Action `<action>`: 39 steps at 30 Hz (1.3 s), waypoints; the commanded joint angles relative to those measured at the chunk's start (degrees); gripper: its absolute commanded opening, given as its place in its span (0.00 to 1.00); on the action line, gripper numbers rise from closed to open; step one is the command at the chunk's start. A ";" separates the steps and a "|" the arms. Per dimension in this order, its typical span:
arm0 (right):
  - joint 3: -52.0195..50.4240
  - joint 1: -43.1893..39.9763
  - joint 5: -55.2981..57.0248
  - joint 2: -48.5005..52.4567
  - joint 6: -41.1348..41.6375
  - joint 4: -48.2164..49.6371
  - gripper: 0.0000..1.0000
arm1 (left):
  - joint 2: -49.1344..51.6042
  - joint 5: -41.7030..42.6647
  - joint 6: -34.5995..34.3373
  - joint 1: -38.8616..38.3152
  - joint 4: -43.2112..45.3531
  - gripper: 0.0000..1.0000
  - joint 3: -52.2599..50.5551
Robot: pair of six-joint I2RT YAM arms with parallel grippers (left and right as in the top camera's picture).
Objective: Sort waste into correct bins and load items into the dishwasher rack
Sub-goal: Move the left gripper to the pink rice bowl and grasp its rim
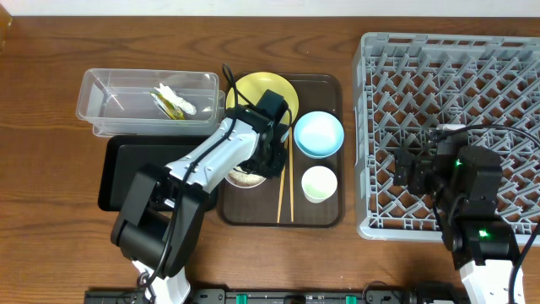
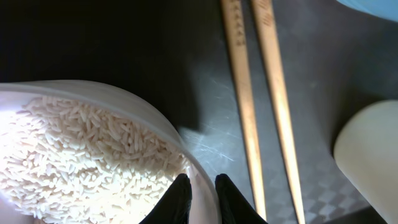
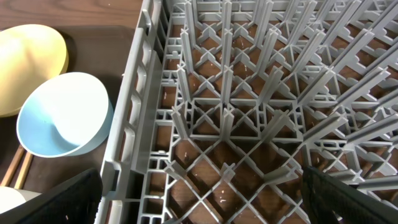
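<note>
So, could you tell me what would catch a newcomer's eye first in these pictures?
The big grey rack fills the right side, with the open right gripper over it. On the brown tray, the left gripper is part open around the rim of a white bowl full of rice, beside the chopsticks.

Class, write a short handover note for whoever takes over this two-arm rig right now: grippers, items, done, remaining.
Left gripper: part open around the rim of the white bowl, which holds rice, on the brown tray.
Right gripper: open, above the dishwasher rack.
Done: snack wrapper lies in the clear tub.
To do: rice to a bin; black tray looks bare where visible. Yellow plate, blue bowl, cup, chopsticks sit on the brown tray; no dishes seen in the rack.
</note>
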 commanded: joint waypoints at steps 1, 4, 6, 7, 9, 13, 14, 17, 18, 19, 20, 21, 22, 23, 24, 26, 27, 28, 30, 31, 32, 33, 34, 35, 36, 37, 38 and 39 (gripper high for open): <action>1.33 0.55 -0.24 0.00 0.61 0.07 0.99 | 0.31 -3.13 -2.97 -0.48 0.74 0.17 -1.16; 1.33 0.55 -0.24 0.00 0.61 0.07 0.99 | 0.31 -3.13 -2.97 -1.16 1.66 0.17 -1.18; 1.33 0.55 -0.24 0.00 0.61 0.04 0.99 | 0.31 -3.61 -3.21 -1.68 2.51 0.17 -1.22; 1.33 0.55 -0.24 0.00 0.61 0.04 0.99 | 0.31 -4.11 -3.28 -2.01 2.78 0.17 -1.22; 1.33 0.55 -0.24 0.00 0.61 0.07 0.99 | 0.33 -6.36 -4.57 -2.62 2.89 0.17 -1.22; 1.33 0.55 -0.24 0.00 0.61 0.04 0.99 | 0.33 -7.61 -4.72 -3.89 2.86 0.17 -1.22; 1.33 0.55 -0.24 0.00 0.61 0.07 0.99 | 0.33 -7.63 -4.74 -4.11 2.86 0.17 -1.22; 1.33 0.55 -0.24 0.00 0.61 0.04 0.99 | 0.52 -7.63 -4.74 -4.61 2.86 0.17 -1.22; 1.33 0.55 -0.24 0.00 0.61 0.04 0.99 | 0.68 -7.63 -4.72 -4.68 2.86 0.17 -1.22; 1.33 0.55 -0.24 0.00 0.61 0.04 0.99 | 0.98 -7.63 -4.74 -4.72 2.86 0.17 -1.22; 1.33 0.55 -0.24 0.00 0.61 0.04 0.99 | 1.29 -7.63 -4.81 -4.74 2.84 0.17 -1.22; 1.33 0.55 -0.24 0.00 0.61 0.04 0.99 | 1.73 -7.63 -5.29 -4.74 2.80 0.17 -1.22; 1.33 0.55 -0.24 0.00 0.61 0.00 0.99 | 2.21 -7.63 -5.77 -4.74 2.71 0.17 -1.22; 1.33 0.55 -0.24 0.00 0.61 -0.04 0.99 | 2.71 -7.61 -5.79 -4.74 2.67 0.17 -1.22; 1.33 0.55 -0.24 0.00 0.61 -0.07 0.99 | 3.08 -7.61 -5.79 -4.74 2.58 0.17 -1.22; 1.33 0.55 -0.24 0.00 0.61 -0.11 0.99 | 3.34 -7.61 -6.69 -4.74 2.45 0.17 -1.22; 1.33 0.55 -0.24 0.00 0.61 -0.09 0.99 | 3.32 -7.61 -6.91 -4.74 2.49 0.17 -1.22; 1.33 0.55 -0.24 0.00 0.61 -0.09 0.99 | 3.26 -7.63 -6.86 -4.74 2.51 0.17 -1.20; 1.33 0.55 -0.24 0.00 0.61 -0.09 0.99 | 3.10 -7.63 -6.84 -4.72 2.47 0.11 -1.20; 1.33 0.55 -0.24 0.00 0.61 -0.11 0.99 | 3.04 -7.61 -6.84 -4.74 2.43 0.08 -1.20; 1.33 0.55 -0.24 0.00 0.61 -0.11 0.99 | 2.91 -7.61 -6.86 -4.74 2.38 0.06 -1.20; 1.33 0.55 -0.24 0.00 0.61 -0.13 0.99 | 2.69 -7.61 -6.86 -4.74 2.27 0.06 -1.20; 1.33 0.55 -0.24 0.00 0.61 -0.15 0.99 | 2.25 -7.61 -6.88 -4.74 2.19 0.06 -1.20; 1.33 0.55 -0.24 0.00 0.61 -0.13 0.99 | 1.64 -7.61 -7.04 -4.74 1.99 0.06 -1.18; 1.33 0.55 -0.24 0.00 0.61 -0.13 0.99 | 0.92 -7.58 -7.10 -4.74 1.77 0.06 -1.16; 1.33 0.55 -0.22 0.00 0.61 -0.13 0.99 | -0.11 -7.61 -7.82 -4.74 1.46 0.06 -1.09; 1.33 0.55 -0.22 0.00 0.59 -0.11 0.99 | -1.18 -7.56 -8.59 -4.74 1.05 0.06 -1.05; 1.33 0.55 -0.22 0.00 0.59 -0.11 0.99 | -2.23 -7.58 -9.29 -4.74 0.59 0.06 -0.96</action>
